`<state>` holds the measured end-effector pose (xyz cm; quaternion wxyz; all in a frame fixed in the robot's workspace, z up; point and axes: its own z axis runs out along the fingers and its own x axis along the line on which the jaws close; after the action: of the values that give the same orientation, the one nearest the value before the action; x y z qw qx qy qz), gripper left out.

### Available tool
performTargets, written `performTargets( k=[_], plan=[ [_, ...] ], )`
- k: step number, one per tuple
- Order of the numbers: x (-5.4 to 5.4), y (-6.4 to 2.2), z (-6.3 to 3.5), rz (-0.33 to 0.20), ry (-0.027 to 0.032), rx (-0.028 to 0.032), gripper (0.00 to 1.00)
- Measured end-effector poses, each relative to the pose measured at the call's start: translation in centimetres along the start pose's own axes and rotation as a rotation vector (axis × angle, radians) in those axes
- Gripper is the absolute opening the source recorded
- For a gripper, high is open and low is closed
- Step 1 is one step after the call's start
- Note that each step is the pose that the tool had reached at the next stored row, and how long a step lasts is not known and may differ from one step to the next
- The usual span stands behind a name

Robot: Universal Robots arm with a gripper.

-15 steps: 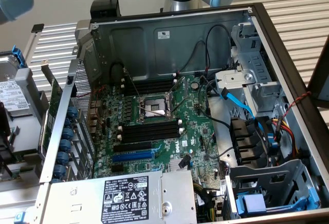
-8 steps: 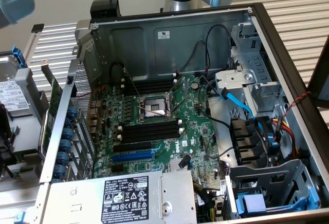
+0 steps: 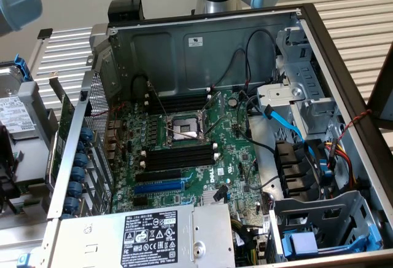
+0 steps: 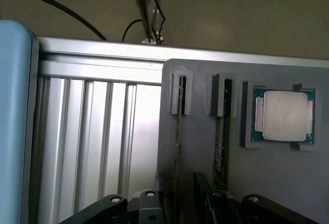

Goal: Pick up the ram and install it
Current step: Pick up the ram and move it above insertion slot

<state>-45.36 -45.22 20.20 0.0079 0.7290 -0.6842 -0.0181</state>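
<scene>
The ram (image 4: pixel 178 131) was stood on edge along the tray's (image 4: pixel 288 183) edge by the slatted table (image 4: pixel 92 147), with the gripper (image 4: pixel 180 203) spread apart near it. It was judged light, stiff and fragile, best pinched across its flat faces.

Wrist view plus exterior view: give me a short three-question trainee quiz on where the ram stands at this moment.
1. True or false: the black memory slots on the motherboard already hold a ram.
2. How many ram sticks stand on edge in the grey tray?
3. What lies in the tray's recess beside them? A a processor; B a fan; C a hard drive.
Key: 1 false, the slots look empty; 2 two; 3 A.
</scene>
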Motion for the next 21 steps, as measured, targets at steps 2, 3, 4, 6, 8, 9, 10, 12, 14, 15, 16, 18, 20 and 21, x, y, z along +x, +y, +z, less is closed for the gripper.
performTargets(
  k=[2, 3, 4, 6, 8, 9, 10, 12, 14, 15, 16, 18, 20, 21],
  plan=[
    [0.0, 0.0, 0.0, 0.0, 0.0, 0.0, 0.36],
    [0.0, 0.0, 0.0, 0.0, 0.0, 0.0, 0.36],
    [0.0, 0.0, 0.0, 0.0, 0.0, 0.0, 0.36],
    [0.0, 0.0, 0.0, 0.0, 0.0, 0.0, 0.36],
    [0.0, 0.0, 0.0, 0.0, 0.0, 0.0, 0.36],
    [0.0, 0.0, 0.0, 0.0, 0.0, 0.0, 0.36],
    [0.0, 0.0, 0.0, 0.0, 0.0, 0.0001, 0.36],
    [0.0, 0.0, 0.0, 0.0, 0.0, 0.0, 0.35],
    [0.0, 0.0, 0.0, 0.0, 0.0, 0.0, 0.22],
    [0.0, 0.0, 0.0, 0.0, 0.0, 0.0, 0.22],
    [0.0, 0.0, 0.0, 0.0, 0.0, 0.0002, 0.16],
    [0.0, 0.0, 0.0, 0.0, 0.0, 0.0, 0.12],
    [0.0, 0.0, 0.0, 0.0, 0.0, 0.0, 0.12],
    [0.0, 0.0, 0.0, 0.0, 0.0, 0.0, 0.12]
  ],
)
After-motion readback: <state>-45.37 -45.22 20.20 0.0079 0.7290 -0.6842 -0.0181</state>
